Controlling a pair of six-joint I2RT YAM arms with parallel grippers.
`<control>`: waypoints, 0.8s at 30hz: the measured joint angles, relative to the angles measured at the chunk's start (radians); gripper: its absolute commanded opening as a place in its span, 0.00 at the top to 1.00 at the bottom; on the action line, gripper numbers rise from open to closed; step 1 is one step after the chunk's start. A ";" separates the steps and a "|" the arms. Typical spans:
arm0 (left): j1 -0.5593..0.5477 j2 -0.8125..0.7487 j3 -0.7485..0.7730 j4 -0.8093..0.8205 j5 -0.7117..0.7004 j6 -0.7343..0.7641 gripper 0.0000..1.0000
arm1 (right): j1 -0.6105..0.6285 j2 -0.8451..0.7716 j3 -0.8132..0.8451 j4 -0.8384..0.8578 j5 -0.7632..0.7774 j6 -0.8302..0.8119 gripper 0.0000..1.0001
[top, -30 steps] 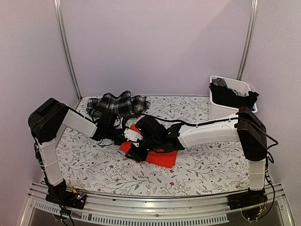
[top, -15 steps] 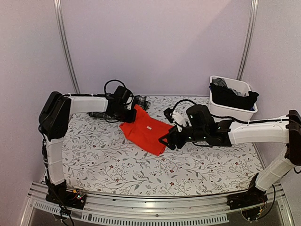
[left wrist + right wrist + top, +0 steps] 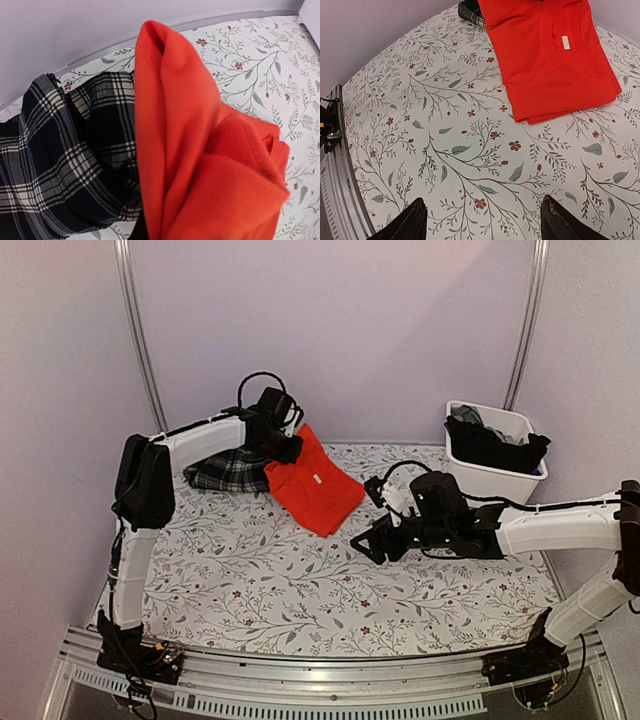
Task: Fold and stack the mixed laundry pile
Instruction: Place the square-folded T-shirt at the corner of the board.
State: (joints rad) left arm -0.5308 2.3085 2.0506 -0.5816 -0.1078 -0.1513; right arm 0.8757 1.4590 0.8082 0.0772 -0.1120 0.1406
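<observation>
Step in hand: stacking, by the look of it. A folded orange-red shirt (image 3: 316, 487) is being carried toward the plaid garment (image 3: 224, 471) at the back left.
Left pincer (image 3: 287, 447): reaches to the back of the surface and appears clamped on the shirt's upper edge. Bunched cloth fills its wrist view and hides the fingers.
Right pincer (image 3: 376, 541): fingers spread wide and holding nothing, low over bare cloth just right of the shirt.
Orange-red shirt: folded with the neck label showing. Its far end is lifted and its near end trails on the surface. It touches the plaid garment at one corner.
Plaid garment: black and white, lying in a loose heap against the back edge.
Dark garments (image 3: 495, 448): draped inside a white bin (image 3: 462, 470) at the back right, not yet folded.
Next move: probably to lower the shirt squarely onto the plaid garment and let go without spoiling the fold.
Surface (image 3: 250, 585): white cloth printed with leafy sprigs and small red flowers.
Room: plain pale walls (image 3: 330, 330) with a metal post (image 3: 137, 340) at the back corner.
</observation>
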 measured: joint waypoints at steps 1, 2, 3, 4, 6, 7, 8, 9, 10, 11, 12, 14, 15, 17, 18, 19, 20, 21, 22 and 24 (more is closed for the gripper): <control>0.004 0.003 0.018 -0.009 0.000 0.006 1.00 | 0.000 0.000 0.000 0.002 0.000 0.001 0.24; 0.009 0.003 0.037 -0.018 0.001 0.010 1.00 | 0.000 0.000 0.000 0.004 -0.001 0.002 0.23; 0.014 0.003 0.053 -0.025 0.000 0.013 1.00 | 0.000 0.000 0.000 0.007 -0.002 0.002 0.23; 0.020 0.003 0.068 -0.029 0.001 0.017 1.00 | 0.000 0.001 0.000 0.010 -0.002 0.002 0.23; 0.033 0.003 0.096 -0.034 0.000 0.025 1.00 | 0.000 0.001 -0.002 0.018 -0.003 0.003 0.24; 0.039 0.003 0.105 -0.035 -0.002 0.028 1.00 | 0.000 0.002 -0.003 0.021 -0.003 0.003 0.23; 0.047 0.003 0.115 -0.038 -0.002 0.029 1.00 | 0.000 0.003 -0.003 0.023 -0.004 0.003 0.24; 0.054 0.003 0.124 -0.041 -0.001 0.031 1.00 | 0.000 0.004 -0.004 0.023 -0.004 0.003 0.23; 0.062 0.003 0.131 -0.043 0.000 0.032 1.00 | 0.000 0.006 -0.004 0.024 -0.005 0.003 0.23; 0.071 0.003 0.139 -0.048 0.002 0.032 1.00 | 0.000 0.009 -0.004 0.027 -0.005 0.003 0.23; 0.079 0.003 0.143 -0.050 0.004 0.032 1.00 | 0.000 0.011 -0.004 0.028 -0.006 0.003 0.23; 0.097 0.003 0.150 -0.054 0.010 0.036 1.00 | 0.000 0.014 -0.004 0.029 -0.007 0.003 0.23; 0.103 0.003 0.152 -0.056 0.011 0.039 1.00 | 0.000 0.016 -0.004 0.029 -0.007 0.003 0.23; 0.111 0.003 0.154 -0.063 0.014 0.046 1.00 | 0.000 0.018 -0.004 0.029 -0.008 0.003 0.24; 0.116 0.003 0.157 -0.067 0.015 0.050 1.00 | 0.000 0.019 -0.004 0.029 -0.010 0.003 0.24; 0.121 0.003 0.160 -0.072 0.018 0.053 1.00 | 0.000 0.020 -0.004 0.030 -0.011 0.003 0.24; 0.126 0.003 0.163 -0.077 0.018 0.055 1.00 | 0.000 0.022 -0.004 0.029 -0.013 0.003 0.24; 0.129 0.002 0.169 -0.084 0.022 0.056 1.00 | 0.000 0.023 -0.004 0.030 -0.015 0.003 0.24; 0.132 0.001 0.173 -0.090 0.026 0.056 1.00 | 0.000 0.024 -0.004 0.030 -0.015 0.003 0.24; 0.141 -0.007 0.174 -0.093 0.042 0.058 1.00 | 0.000 0.027 -0.004 0.030 -0.018 0.004 0.23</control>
State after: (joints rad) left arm -0.3901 2.3013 2.2246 -0.6746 -0.0654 -0.0937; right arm 0.8757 1.4860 0.8043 0.1074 -0.1295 0.1448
